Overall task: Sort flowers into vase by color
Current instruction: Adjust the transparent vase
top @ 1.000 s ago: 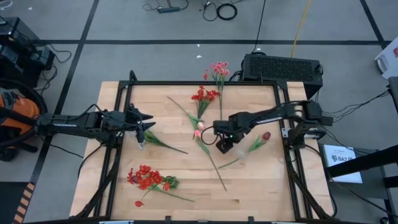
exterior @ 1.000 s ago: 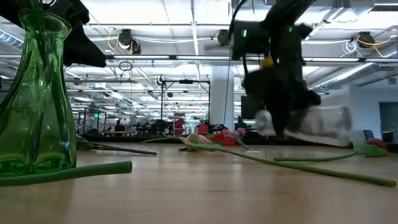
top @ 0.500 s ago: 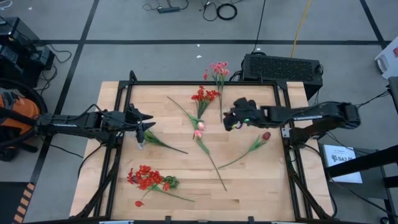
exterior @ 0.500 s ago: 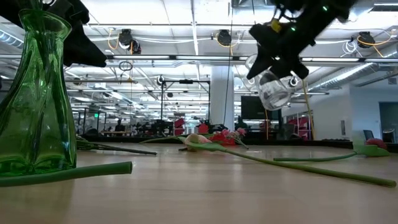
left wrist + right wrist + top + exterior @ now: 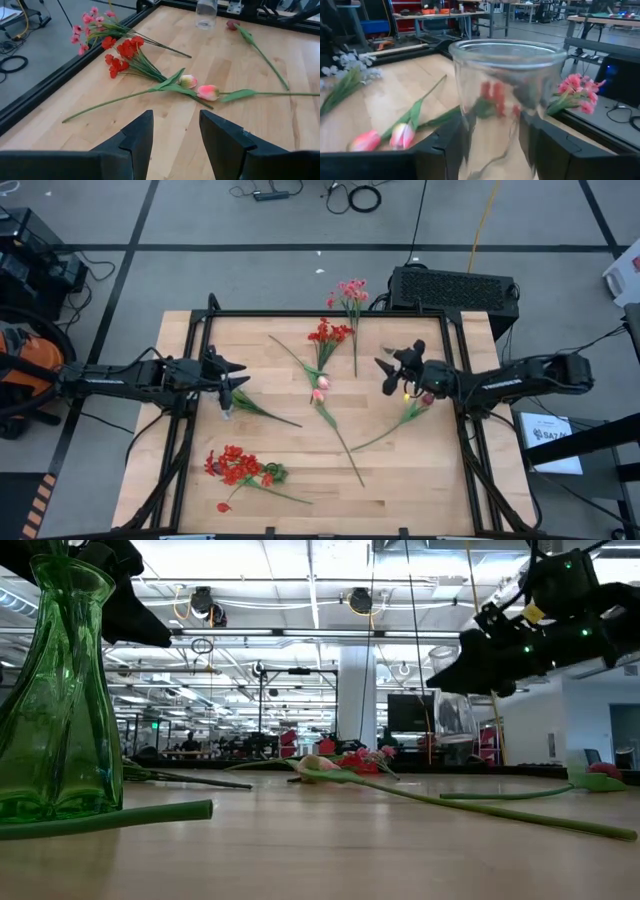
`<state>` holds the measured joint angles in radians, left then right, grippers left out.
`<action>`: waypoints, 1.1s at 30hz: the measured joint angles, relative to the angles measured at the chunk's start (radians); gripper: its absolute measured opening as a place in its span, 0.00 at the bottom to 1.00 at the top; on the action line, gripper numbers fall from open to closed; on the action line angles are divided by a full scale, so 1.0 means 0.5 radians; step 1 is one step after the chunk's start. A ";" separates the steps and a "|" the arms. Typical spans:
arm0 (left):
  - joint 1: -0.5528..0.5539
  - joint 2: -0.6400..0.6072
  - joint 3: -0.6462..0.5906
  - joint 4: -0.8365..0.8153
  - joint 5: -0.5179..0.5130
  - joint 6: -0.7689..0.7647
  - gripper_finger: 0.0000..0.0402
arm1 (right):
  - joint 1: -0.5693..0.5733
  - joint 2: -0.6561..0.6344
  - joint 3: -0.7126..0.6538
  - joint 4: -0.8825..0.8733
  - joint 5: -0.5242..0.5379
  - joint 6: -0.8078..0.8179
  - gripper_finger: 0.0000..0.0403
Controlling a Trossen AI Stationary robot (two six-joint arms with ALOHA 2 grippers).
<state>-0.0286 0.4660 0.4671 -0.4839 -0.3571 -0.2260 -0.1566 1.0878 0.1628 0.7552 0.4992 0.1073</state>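
Note:
A clear glass vase [image 5: 507, 90] stands upright between the fingers of my right gripper [image 5: 398, 361], right of the table's middle, also in the low view [image 5: 455, 730]. My left gripper [image 5: 176, 135] hovers open at the table's left side [image 5: 232, 377], above a pale sprig [image 5: 232, 402]. A green glass vase [image 5: 60, 690] stands at the left of the low view. Lying on the table are two pink tulips [image 5: 319, 388], a red cluster [image 5: 328, 333], pink blooms [image 5: 352, 290], a maroon tulip [image 5: 428, 398] and red flowers [image 5: 238, 467]. My right gripper holds the clear vase by its upper body [image 5: 470, 135], one finger [image 5: 442, 150] on each side of it. The fingers come level from the table's right side. The vase is upright; its base is off the table.
Long green stalks cross the table's middle [image 5: 345, 448]. A black frame rail [image 5: 330, 313] runs along the far edge, with a black box [image 5: 455, 288] beyond it. Bare wood lies near the right corner [image 5: 420, 480].
My right gripper has carried the clear vase up from the table's middle, then toward the right and far edges. The vase, tipped over half a second ago, has turned upright and come lower.

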 joint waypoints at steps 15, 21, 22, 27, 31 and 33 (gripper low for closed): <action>0.000 0.001 0.000 0.005 -0.053 0.008 0.42 | -0.044 0.256 -0.244 0.551 0.001 -0.235 0.43; 0.000 0.000 0.000 0.008 -0.054 0.008 0.42 | -0.092 0.523 -0.277 0.900 -0.021 -0.231 0.43; 0.000 0.000 0.000 0.008 -0.054 0.008 0.42 | -0.094 0.578 -0.277 0.928 -0.042 -0.229 0.43; 0.000 0.000 0.000 0.008 -0.067 0.007 0.42 | -0.095 0.810 -0.278 1.144 -0.069 -0.240 0.43; 0.000 0.001 0.000 0.006 -0.074 0.008 0.42 | -0.095 0.940 -0.259 1.260 -0.064 -0.246 0.44; 0.000 0.000 0.000 0.005 -0.074 0.008 0.42 | -0.095 0.999 -0.237 1.253 -0.065 -0.244 0.45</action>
<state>-0.0286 0.4660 0.4671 -0.4812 -0.3939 -0.2218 -0.2043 1.5874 0.0443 1.3815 0.4664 -0.0145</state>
